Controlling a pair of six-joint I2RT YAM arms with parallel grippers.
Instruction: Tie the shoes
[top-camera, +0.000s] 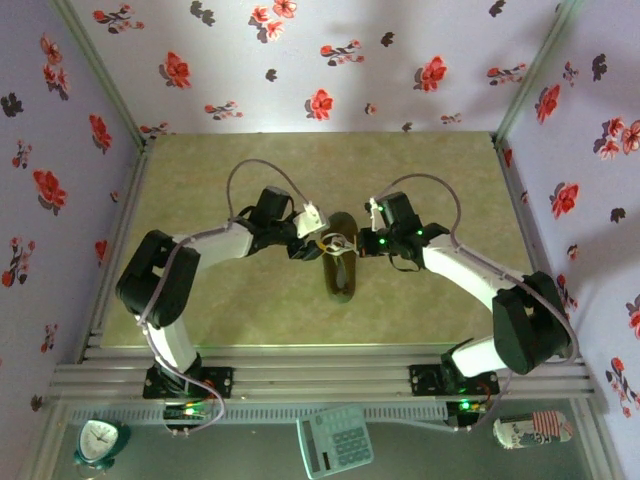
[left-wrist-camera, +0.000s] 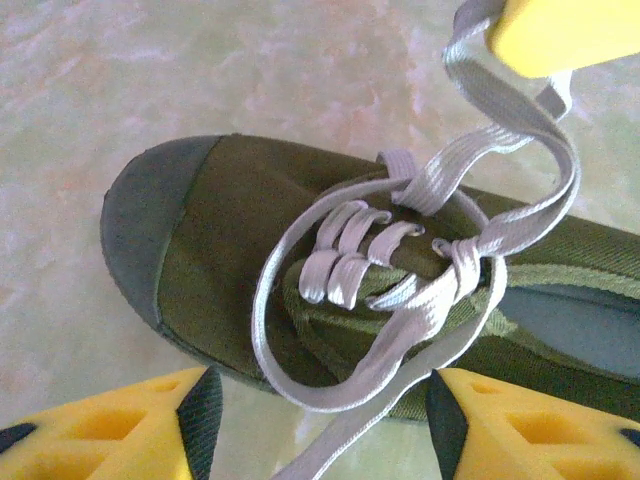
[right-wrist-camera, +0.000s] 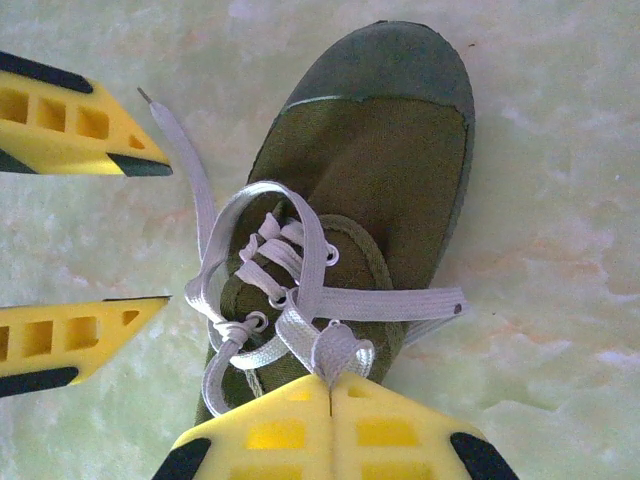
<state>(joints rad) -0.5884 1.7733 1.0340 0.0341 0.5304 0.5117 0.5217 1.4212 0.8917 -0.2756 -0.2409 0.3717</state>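
Note:
The olive-green shoe lies in the middle of the table, toe towards the back wall. In the left wrist view its dark toe cap points left and the white laces cross over the tongue. My left gripper stands open at the shoe's side, with a lace loop and a loose strand lying between its fingers. My right gripper is shut on a folded bit of lace beside the shoe's opening. Its yellow finger lifts that lace. The left gripper's fingers flank the laces from the left.
The tan table is walled by floral panels on three sides. In front of its near rail lie a calculator, a small clock and a can. Both arms converge on the shoe from either side.

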